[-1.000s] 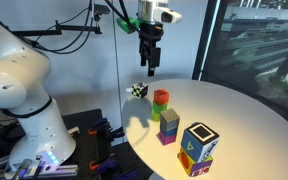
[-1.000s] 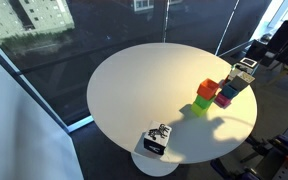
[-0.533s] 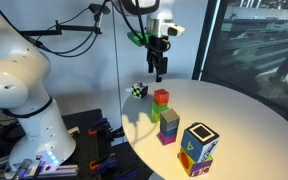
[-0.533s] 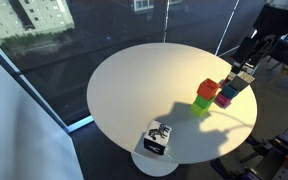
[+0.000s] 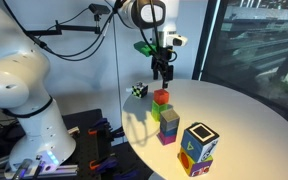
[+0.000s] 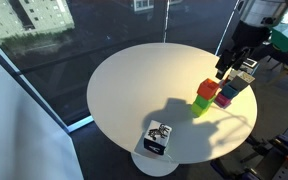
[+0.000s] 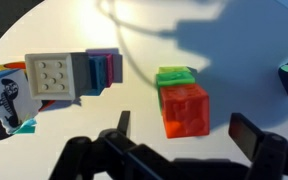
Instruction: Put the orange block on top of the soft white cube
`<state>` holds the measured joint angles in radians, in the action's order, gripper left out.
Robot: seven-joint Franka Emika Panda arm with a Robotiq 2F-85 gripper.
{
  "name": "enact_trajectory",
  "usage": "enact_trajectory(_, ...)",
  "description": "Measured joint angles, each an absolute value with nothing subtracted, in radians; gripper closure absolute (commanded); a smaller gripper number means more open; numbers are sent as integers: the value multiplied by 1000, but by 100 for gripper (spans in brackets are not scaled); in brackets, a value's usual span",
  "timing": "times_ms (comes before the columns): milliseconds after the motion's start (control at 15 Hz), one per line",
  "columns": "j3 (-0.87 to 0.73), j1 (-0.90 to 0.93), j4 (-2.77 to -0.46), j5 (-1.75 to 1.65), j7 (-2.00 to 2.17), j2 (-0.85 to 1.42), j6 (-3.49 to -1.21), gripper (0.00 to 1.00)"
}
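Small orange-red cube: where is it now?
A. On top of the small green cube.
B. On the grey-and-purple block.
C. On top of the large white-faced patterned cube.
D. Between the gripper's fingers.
A: the small orange-red cube rests on the round white table right beside the small green cube, with the open gripper above it.

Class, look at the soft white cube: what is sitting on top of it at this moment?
Nothing: the soft white cube has a bare top. The orange block sits apart from it, below the open tool. The cube's underside is hidden.
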<state>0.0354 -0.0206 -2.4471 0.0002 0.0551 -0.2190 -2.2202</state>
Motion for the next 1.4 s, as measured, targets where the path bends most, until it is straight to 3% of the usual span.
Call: enact_trajectory(1400, 62, 20, -2400, -110, 174, -56, -2298, 0)
